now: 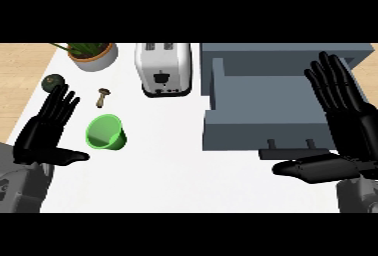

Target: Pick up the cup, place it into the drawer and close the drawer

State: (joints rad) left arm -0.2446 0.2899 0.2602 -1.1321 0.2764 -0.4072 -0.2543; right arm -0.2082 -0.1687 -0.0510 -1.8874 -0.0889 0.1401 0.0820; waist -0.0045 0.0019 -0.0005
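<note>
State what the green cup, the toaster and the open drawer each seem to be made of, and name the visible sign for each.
Green cup: probably plastic, going by its uniform bright colour and matte surface.
Toaster: likely metal, with pale silvery sides showing soft sheen, and a dark front lever.
Drawer: uncertain, perhaps painted wood or metal; flat blue-grey walls show no grain or shine.

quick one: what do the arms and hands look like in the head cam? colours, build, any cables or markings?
Both hands, left hand and right hand, are glossy black, with long segmented fingers and a thick thumb. Each sits on a grey forearm: left forearm, right forearm, showing only at the lower corners, with a rounded metallic look. No cables, markings or sleeves are visible.
</note>
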